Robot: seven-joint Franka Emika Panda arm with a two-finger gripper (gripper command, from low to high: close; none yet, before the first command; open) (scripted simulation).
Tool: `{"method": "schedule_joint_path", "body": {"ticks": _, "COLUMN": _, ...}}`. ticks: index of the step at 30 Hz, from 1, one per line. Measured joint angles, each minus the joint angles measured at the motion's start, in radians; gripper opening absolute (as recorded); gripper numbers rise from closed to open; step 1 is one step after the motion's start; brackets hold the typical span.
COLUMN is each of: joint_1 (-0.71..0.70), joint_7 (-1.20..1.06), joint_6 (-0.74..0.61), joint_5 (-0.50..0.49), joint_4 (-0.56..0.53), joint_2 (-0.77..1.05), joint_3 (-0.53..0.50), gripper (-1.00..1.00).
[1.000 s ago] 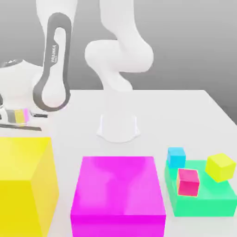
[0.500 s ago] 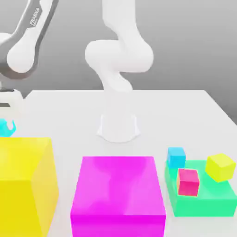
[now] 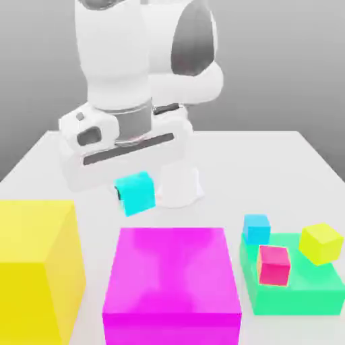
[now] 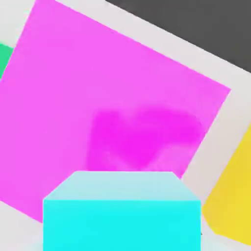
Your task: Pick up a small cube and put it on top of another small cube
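A small cyan-turquoise cube (image 3: 136, 192) hangs in the air under my gripper (image 3: 135, 191), which is shut on it, above the big magenta block (image 3: 172, 279). The hand view has this same small cube (image 4: 122, 211) close up, with the magenta block (image 4: 98, 98) below it. Another small cube, sky-blue (image 3: 256, 228), rests at the back corner of the green slab (image 3: 296, 293) on the exterior view's right.
A big yellow block (image 3: 37, 269) stands at the exterior view's left, also seen as the yellow block (image 4: 233, 196) in the hand view. A small red cube (image 3: 273, 264) and a small yellow cube (image 3: 321, 242) sit on the green slab. My arm's base (image 3: 172, 182) stands mid-table.
My hand swung from the far left edge toward the middle, carrying the cyan cube, and now hangs above the magenta block.
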Motion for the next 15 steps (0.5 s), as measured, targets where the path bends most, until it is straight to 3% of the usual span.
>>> {"method": "schedule_joint_path", "body": {"ticks": 6, "joint_1": 0.243, "joint_7": 0.051, "joint_6": 0.173, "joint_5": 0.081, "joint_4": -0.202, "joint_2": -0.103, "joint_3": 0.23, "gripper": -1.0}}
{"method": "schedule_joint_path", "body": {"ticks": 11, "joint_1": 0.277, "joint_7": 0.066, "joint_6": 0.392, "joint_5": 0.086, "joint_4": -0.261, "joint_2": 0.042, "joint_3": 0.278, "gripper": -1.0}}
{"method": "schedule_joint_path", "body": {"ticks": 12, "joint_1": 0.276, "joint_7": 0.068, "joint_6": 0.425, "joint_5": 0.084, "joint_4": -0.267, "joint_2": 0.069, "joint_3": 0.281, "gripper": 1.0}}
{"method": "schedule_joint_path", "body": {"ticks": 15, "joint_1": 0.276, "joint_7": 0.068, "joint_6": 0.425, "joint_5": 0.084, "joint_4": -0.267, "joint_2": 0.069, "joint_3": 0.281, "gripper": 1.0}}
